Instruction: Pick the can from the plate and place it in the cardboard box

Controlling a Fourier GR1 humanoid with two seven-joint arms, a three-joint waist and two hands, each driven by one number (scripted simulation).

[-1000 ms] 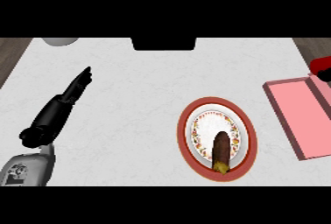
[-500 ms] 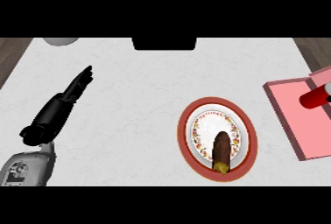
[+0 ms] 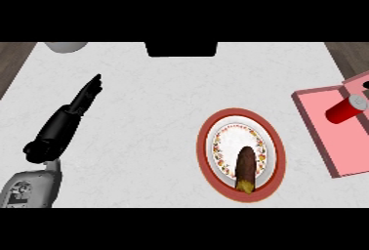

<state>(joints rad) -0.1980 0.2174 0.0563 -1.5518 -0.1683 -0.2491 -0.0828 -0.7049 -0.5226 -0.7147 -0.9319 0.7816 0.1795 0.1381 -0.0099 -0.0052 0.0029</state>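
Observation:
A red can [image 3: 344, 109] with a silver top lies tilted over the pink shallow box [image 3: 328, 141] at the right edge. A dark sliver [image 3: 365, 84] just above the can at the frame's edge may be my right hand; it stands apart from the can. The red-rimmed patterned plate [image 3: 220, 141] sits at centre right and holds a brown elongated item [image 3: 245, 165] with a yellowish end. My left hand [image 3: 85, 97] rests open at the left, fingers straight and pointing up the counter, far from the plate.
A pale round bowl [image 3: 65, 47] shows at the top left edge and a black block [image 3: 180, 49] at the top centre. Wooden floor shows past the counter's upper corners. The white marble counter [image 3: 151, 122] lies between my left hand and the plate.
The red can has moved from the top right corner down and left, ending over the pink box. The left hand and the plate have stayed still.

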